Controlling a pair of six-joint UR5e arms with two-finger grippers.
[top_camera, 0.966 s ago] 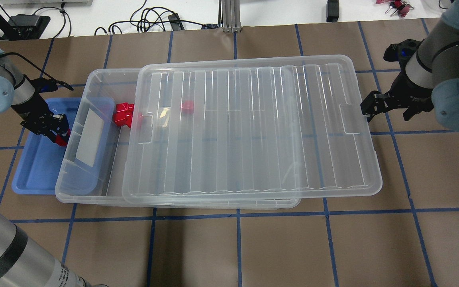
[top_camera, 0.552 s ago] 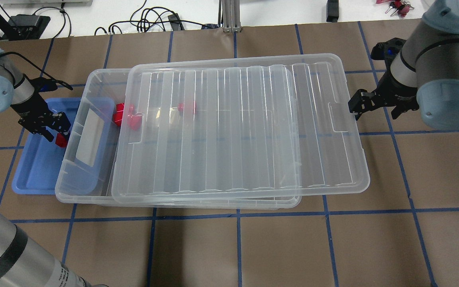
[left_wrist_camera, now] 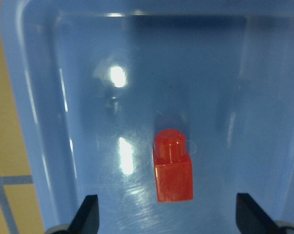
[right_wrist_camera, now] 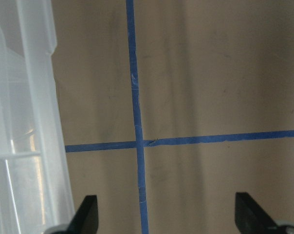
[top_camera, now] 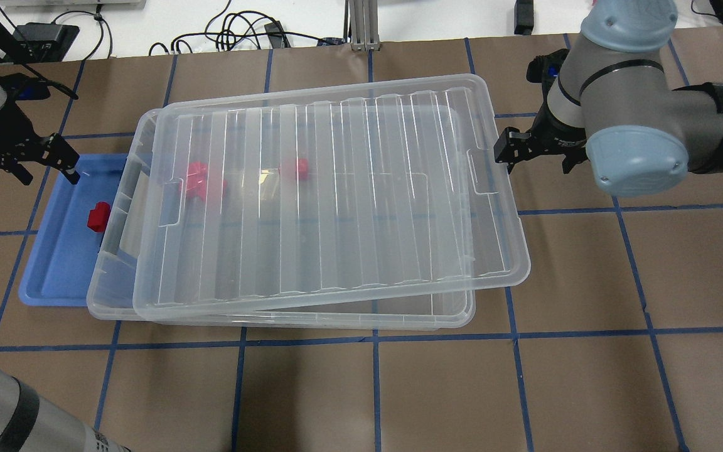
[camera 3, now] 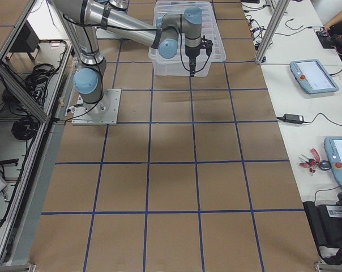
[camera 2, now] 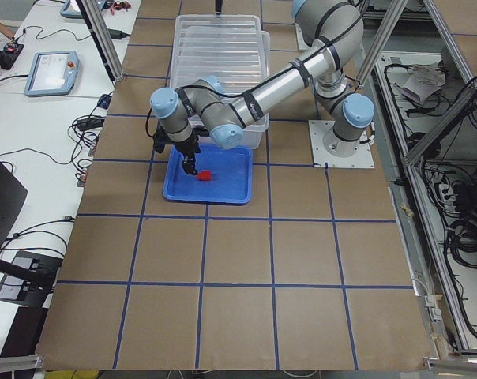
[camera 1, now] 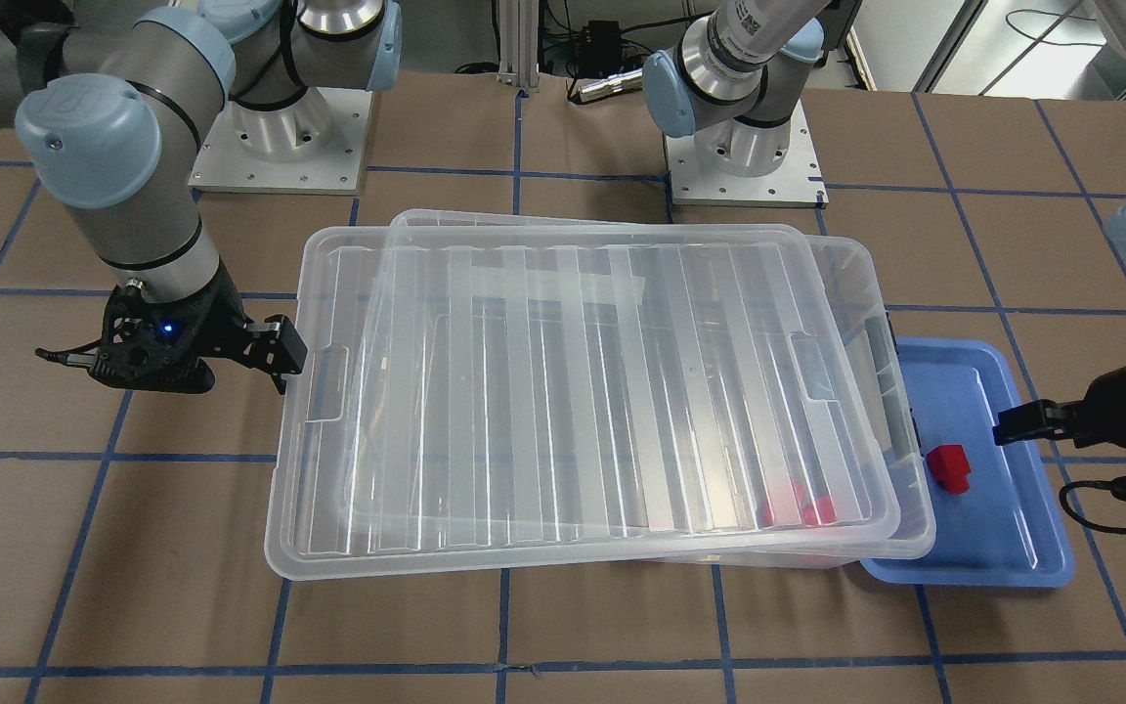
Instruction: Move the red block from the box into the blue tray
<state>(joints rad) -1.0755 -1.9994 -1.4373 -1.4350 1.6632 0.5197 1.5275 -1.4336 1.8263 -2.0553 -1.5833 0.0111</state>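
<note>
Overhead, at the far left of the frame, the left gripper is hovering above the upper left corner of the blue tray, its fingers standing wide apart and gripping nothing. Just right of it, the red block is lying loose on the tray floor, close beside the wall of the box. In the left wrist view the block is sitting in the gap between the two fingertips, touching neither, with its peg end pointing toward the top of the frame.

The clear box is filling the middle of the frame, its left end overlapping the tray's right side. A ribbed lid is lying askew on top, leaving a thin strip of the box uncovered at the left and hanging past the rim at the right. Other red blocks are showing blurred through the lid in the box's upper left part.

At the upper right, the right gripper is hanging spread and empty over the table. One of its fingertips is sitting just beside the lid's short edge, and whether they are touching cannot be told.
</note>
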